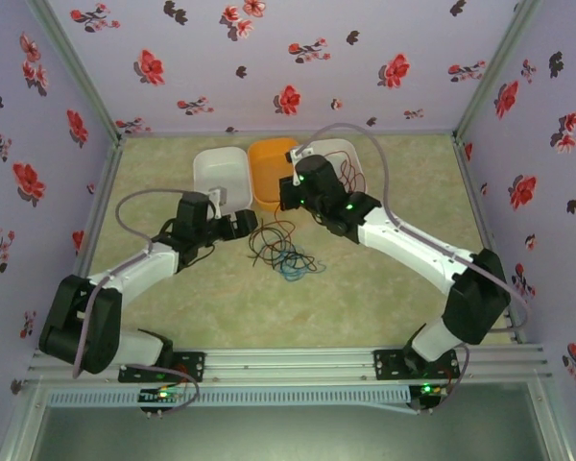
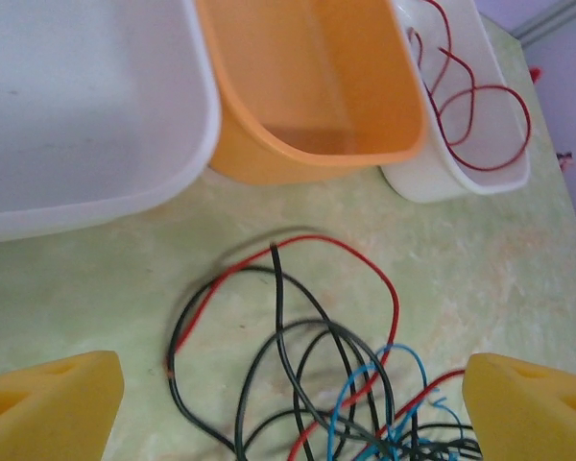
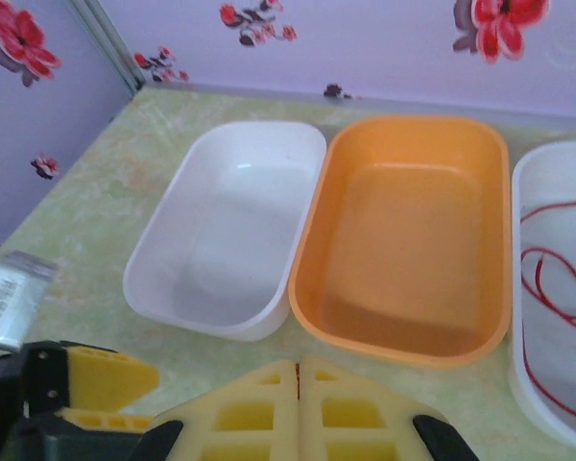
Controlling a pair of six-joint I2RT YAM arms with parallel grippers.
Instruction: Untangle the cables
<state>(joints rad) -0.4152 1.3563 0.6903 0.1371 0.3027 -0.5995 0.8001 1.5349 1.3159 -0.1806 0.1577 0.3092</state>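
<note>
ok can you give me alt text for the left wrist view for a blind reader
A loose tangle of thin red, black and light blue cables lies on a green table between the open left gripper's yellow fingertips. Behind it stand a white bin, an orange bin and a second white bin holding one red cable.

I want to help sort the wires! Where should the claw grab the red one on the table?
Grab the red wire at the top of its big arch, toward the orange bin. There it lies alone, clear of the black wires and blue wire knotted lower down. Come straight down from above, probably, straddling the strand.
</note>
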